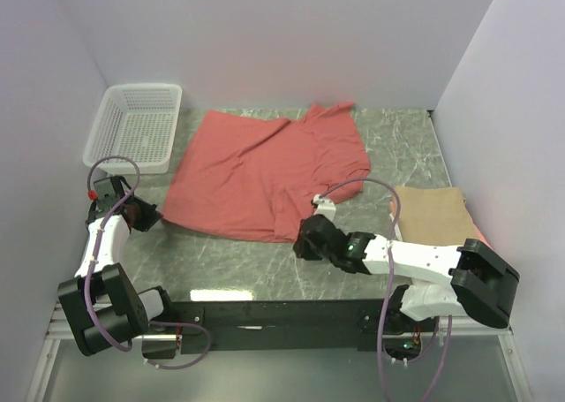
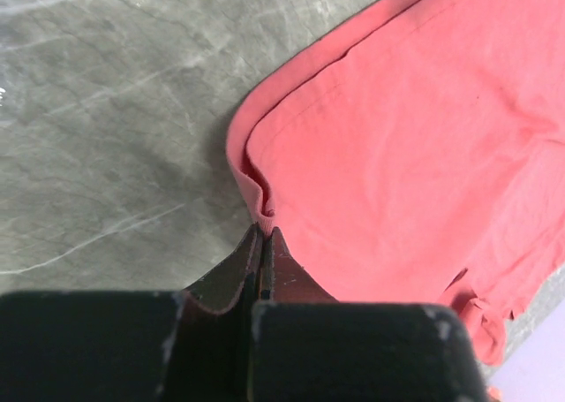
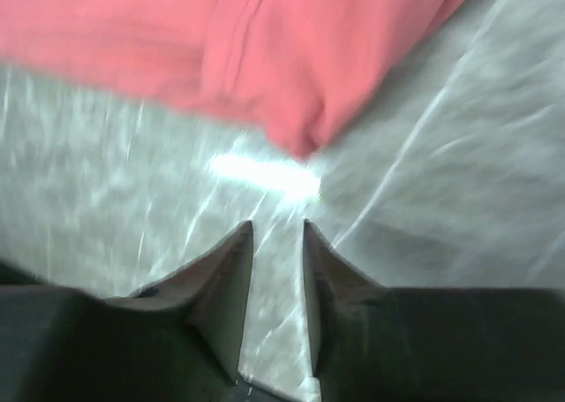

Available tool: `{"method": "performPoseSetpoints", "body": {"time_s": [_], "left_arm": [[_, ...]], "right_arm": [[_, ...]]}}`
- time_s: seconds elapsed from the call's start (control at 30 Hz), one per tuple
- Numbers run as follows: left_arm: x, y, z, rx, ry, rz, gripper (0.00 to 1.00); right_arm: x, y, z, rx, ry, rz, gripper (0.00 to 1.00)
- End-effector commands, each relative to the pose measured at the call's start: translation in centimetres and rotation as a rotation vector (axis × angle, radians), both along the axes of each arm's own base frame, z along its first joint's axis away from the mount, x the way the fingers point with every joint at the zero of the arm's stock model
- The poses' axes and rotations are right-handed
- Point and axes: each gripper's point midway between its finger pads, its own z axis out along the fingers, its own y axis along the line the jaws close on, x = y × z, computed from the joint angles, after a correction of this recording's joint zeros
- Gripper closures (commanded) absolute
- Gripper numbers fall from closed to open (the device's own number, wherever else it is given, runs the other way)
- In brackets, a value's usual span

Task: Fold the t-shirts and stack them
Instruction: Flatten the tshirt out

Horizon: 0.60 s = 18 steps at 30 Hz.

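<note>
The salmon-red t-shirt (image 1: 265, 172) lies spread and rumpled across the middle of the grey marbled table (image 1: 247, 265), its collar end toward the right and its hem toward the left. The left gripper (image 1: 148, 216) sits at the shirt's near-left corner; in the left wrist view its fingers (image 2: 252, 265) are pressed together with a small fold of the hem pinched at their tips, the cloth bunching just ahead of them. The right gripper (image 1: 305, 240) rests low at the shirt's near-right edge. In the blurred right wrist view, its jaws stand a narrow gap apart with bare table showing between them and nothing held, while a rounded corner of the shirt (image 3: 300, 128) lies just beyond the fingertips. A folded tan t-shirt (image 1: 431, 215) lies at the right side of the table, close to the right arm. A white mesh basket (image 1: 137, 128) stands in the far-left corner, just beside the shirt's left edge
</note>
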Motion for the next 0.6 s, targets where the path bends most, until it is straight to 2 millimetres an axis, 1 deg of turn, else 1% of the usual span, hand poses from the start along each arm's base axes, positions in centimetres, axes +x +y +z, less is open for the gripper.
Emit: {"method": "performPoseSetpoints", "body": {"time_s": [0.0, 0.07, 0.1, 0.13, 0.17, 0.2, 0.27, 0.3, 0.33, 0.37, 0.4, 0.43, 0.47, 0.5, 0.53, 0.57], "left_arm": [[0.5, 1.0, 1.0, 0.031, -0.031, 0.035, 0.99], [0.5, 1.0, 1.0, 0.032, -0.031, 0.036, 0.99], [0.5, 1.0, 0.9, 0.033, -0.03, 0.036, 0.99], [0.5, 1.1, 1.0, 0.034, -0.03, 0.039, 0.99], [0.5, 1.1, 1.0, 0.035, -0.031, 0.039, 0.99], [0.5, 1.0, 1.0, 0.036, -0.031, 0.036, 0.99], [0.5, 1.2, 1.1, 0.043, -0.032, 0.039, 0.99], [0.5, 1.2, 1.0, 0.044, -0.03, 0.042, 0.99], [0.5, 1.3, 1.0, 0.045, -0.031, 0.044, 0.99], [0.5, 1.4, 1.0, 0.047, -0.029, 0.045, 0.99], [0.5, 1.4, 0.9, 0.048, -0.027, 0.046, 0.99], [0.5, 1.4, 0.9, 0.05, -0.026, 0.047, 0.99], [0.5, 1.4, 0.8, 0.049, -0.023, 0.047, 0.99], [0.5, 1.5, 0.9, 0.051, -0.024, 0.051, 0.99], [0.5, 1.5, 0.8, 0.049, -0.024, 0.052, 0.99], [0.5, 1.4, 0.9, 0.048, -0.026, 0.049, 0.99]], "right_arm": [[-0.9, 2.8, 1.5, 0.106, -0.013, -0.011, 0.61], [-0.5, 2.1, 1.9, 0.081, -0.03, -0.036, 0.54], [-0.2, 1.6, 2.5, 0.056, -0.05, -0.042, 0.46], [0.2, 1.4, 3.6, 0.058, -0.079, -0.045, 0.44], [0.7, 1.0, 4.1, 0.04, -0.096, -0.058, 0.42], [2.1, 0.2, 5.2, 0.012, -0.119, -0.083, 0.41], [3.6, 0.0, 5.3, -0.031, -0.114, -0.078, 0.41], [4.7, 0.4, 6.5, -0.051, -0.119, -0.054, 0.41], [6.0, 0.1, 5.4, -0.106, -0.093, -0.06, 0.43], [6.6, 0.4, 5.6, -0.133, -0.094, -0.046, 0.44], [7.7, 1.1, 7.1, -0.159, -0.123, -0.029, 0.45], [8.3, 1.6, 5.9, -0.206, -0.101, -0.015, 0.46], [8.8, 2.0, 5.9, -0.222, -0.1, -0.002, 0.46], [9.7, 2.7, 6.9, -0.231, -0.117, 0.006, 0.46], [10.5, 2.6, 5.5, -0.275, -0.091, 0.0, 0.47], [11.2, 2.8, 5.2, -0.292, -0.084, -0.002, 0.48]]}}
